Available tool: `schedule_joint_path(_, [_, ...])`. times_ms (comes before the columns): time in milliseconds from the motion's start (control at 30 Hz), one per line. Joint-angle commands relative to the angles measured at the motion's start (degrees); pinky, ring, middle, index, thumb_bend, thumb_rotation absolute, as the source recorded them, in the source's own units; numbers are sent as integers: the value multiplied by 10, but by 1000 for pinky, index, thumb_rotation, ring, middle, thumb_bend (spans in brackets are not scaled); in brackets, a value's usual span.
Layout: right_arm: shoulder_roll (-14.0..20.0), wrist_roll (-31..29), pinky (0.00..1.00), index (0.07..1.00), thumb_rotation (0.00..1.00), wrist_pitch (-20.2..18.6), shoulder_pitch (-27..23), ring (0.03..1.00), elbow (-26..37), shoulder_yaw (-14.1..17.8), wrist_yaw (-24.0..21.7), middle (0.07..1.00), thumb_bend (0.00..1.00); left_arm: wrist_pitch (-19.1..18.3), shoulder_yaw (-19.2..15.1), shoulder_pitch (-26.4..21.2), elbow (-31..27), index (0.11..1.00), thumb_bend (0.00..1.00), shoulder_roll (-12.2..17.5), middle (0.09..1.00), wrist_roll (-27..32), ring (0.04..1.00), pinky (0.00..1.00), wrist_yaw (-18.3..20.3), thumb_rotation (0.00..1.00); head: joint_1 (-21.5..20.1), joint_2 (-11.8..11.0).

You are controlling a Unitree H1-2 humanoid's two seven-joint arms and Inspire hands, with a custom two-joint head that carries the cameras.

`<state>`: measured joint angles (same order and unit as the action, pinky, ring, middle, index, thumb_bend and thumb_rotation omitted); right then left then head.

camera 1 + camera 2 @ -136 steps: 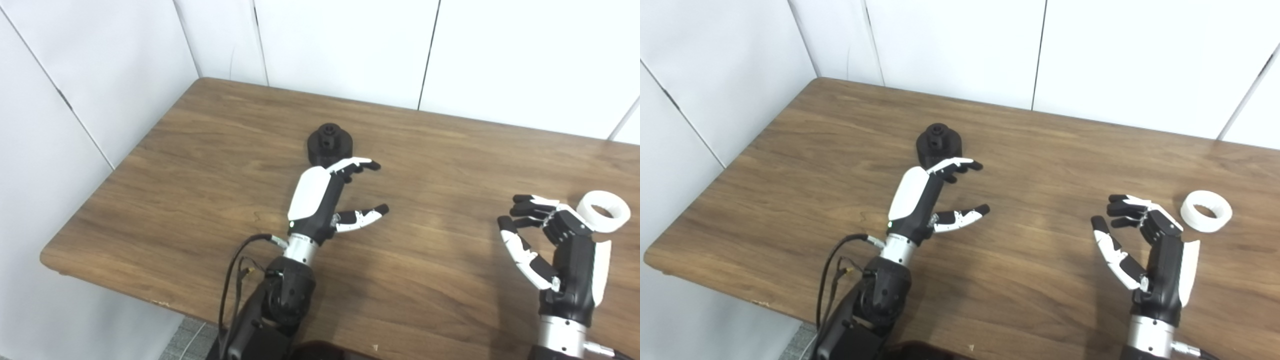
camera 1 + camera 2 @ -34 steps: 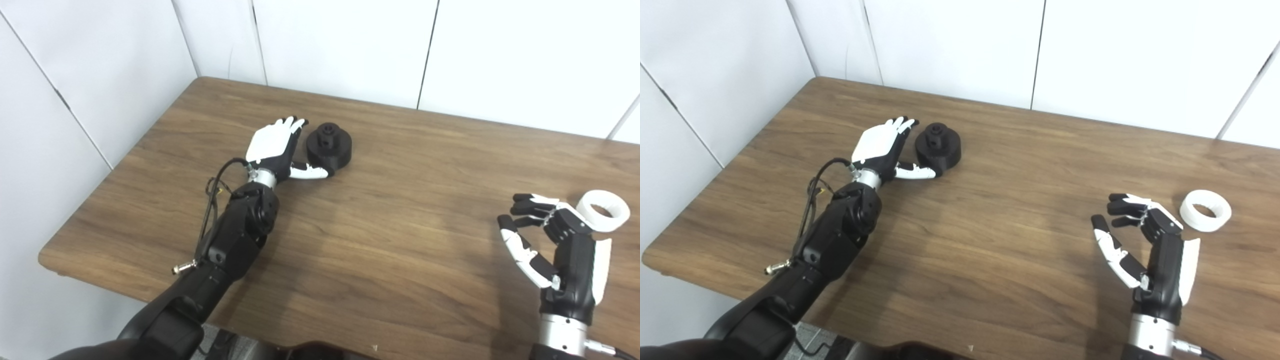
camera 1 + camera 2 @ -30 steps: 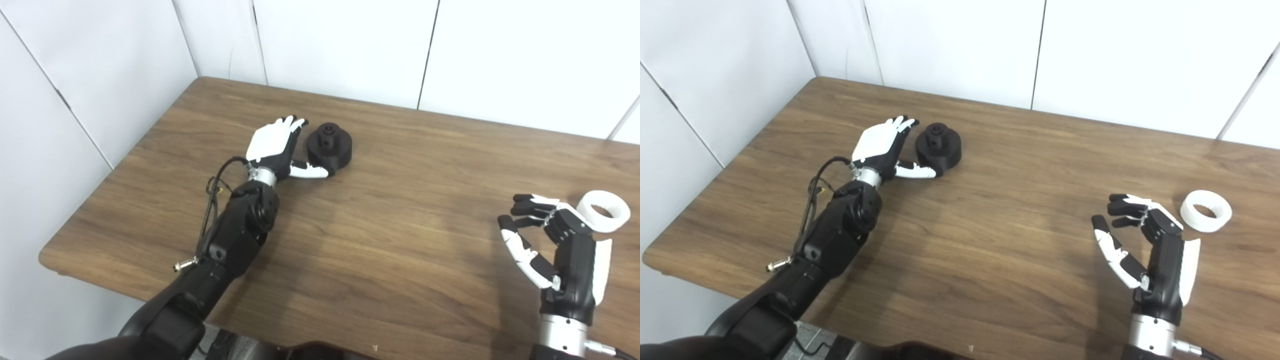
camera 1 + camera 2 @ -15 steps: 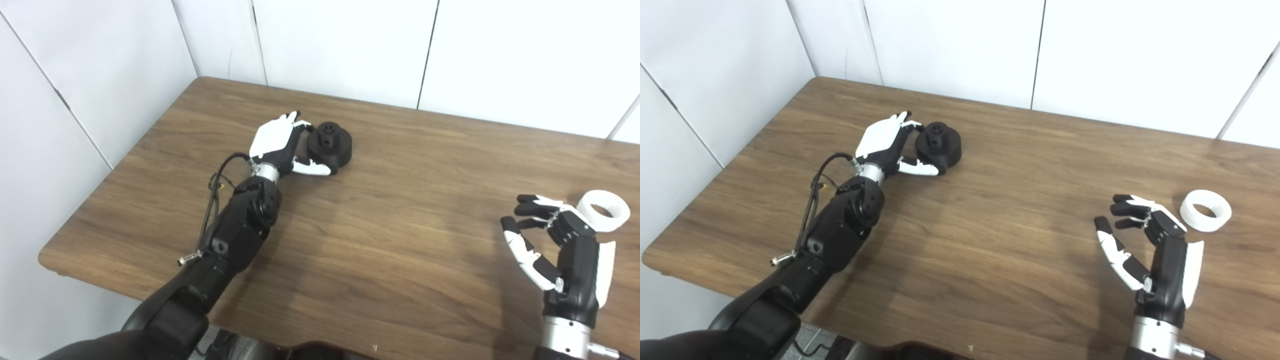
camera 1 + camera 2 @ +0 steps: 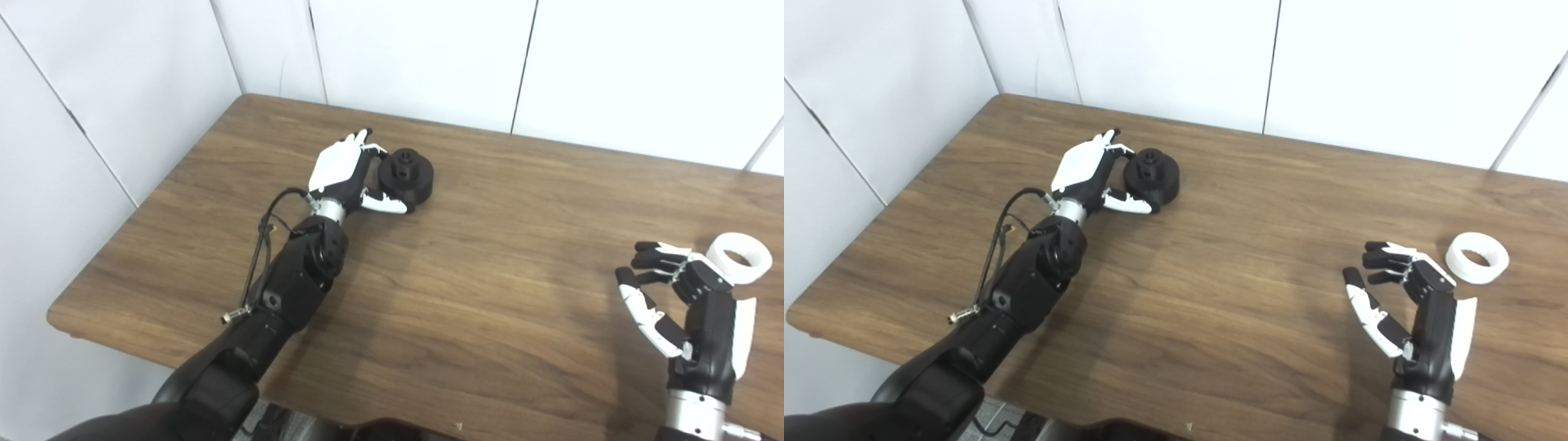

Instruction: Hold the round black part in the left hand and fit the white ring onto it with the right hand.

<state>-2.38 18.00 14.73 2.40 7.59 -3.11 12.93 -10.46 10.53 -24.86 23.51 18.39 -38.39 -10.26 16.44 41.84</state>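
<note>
Round black part (image 5: 407,176) set on counter (image 5: 465,318), partly enclosed but not yet gripped by open left hand (image 5: 346,170); white ring (image 5: 1477,258) laid beside open, empty right hand (image 5: 1409,306); closing and lifting judged required next.

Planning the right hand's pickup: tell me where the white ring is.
The white ring lies on the table at far right, just beyond the open right hand.

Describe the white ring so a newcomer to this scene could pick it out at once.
Start at the wooden table and go to its right end, where the right hand hovers open. Just beyond that hand's fingers lies the white ring, flat on the wood and untouched. It is the only white loose item; the other part, by the left hand, is black.
</note>
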Motion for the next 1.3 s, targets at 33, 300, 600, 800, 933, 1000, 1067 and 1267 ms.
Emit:
schedule_joint_path(33, [12,0,438,496,140,5,34,551,-8,6,-6,617,499,-1,7,-12,-8,658,964,3,1000,-4,1000,1000,1,317,0,1])
schedule_joint_path(300, [13,1,438,496,141,3,35,550,-7,6,-7,619,499,25,-3,3,-24,582,913,-6,1000,35,1000,1000,3,209,0,2])
schedule_joint_path(600, [10,4,445,496,141,-1,33,557,-6,7,-8,619,500,40,10,29,-45,572,918,-14,1000,41,1000,1000,-1,219,-4,4])
schedule_joint_path(800, [8,2,445,496,142,-4,33,557,-2,6,-10,620,499,37,26,44,-65,577,923,-16,1000,32,1000,1000,9,246,-4,7])
schedule_joint_path(933, [6,1,451,497,143,-4,32,559,-3,5,-10,620,499,37,34,58,-85,579,922,-16,1000,34,1000,1000,13,245,-7,8])
schedule_joint_path(1000, [5,0,450,497,144,-6,32,556,-3,5,-10,618,499,37,39,67,-97,578,922,-16,1000,36,1000,1000,18,246,-9,9])
schedule_joint_path(1067, [5,0,445,497,144,-6,31,552,-2,5,-10,617,499,36,43,76,-111,576,920,-16,1000,38,1000,1000,25,246,-10,10])
schedule_joint_path(1267, [3,2,448,496,142,-8,29,559,-3,4,-10,615,500,38,51,105,-157,572,922,-20,1000,48,1000,1000,45,206,-19,13])
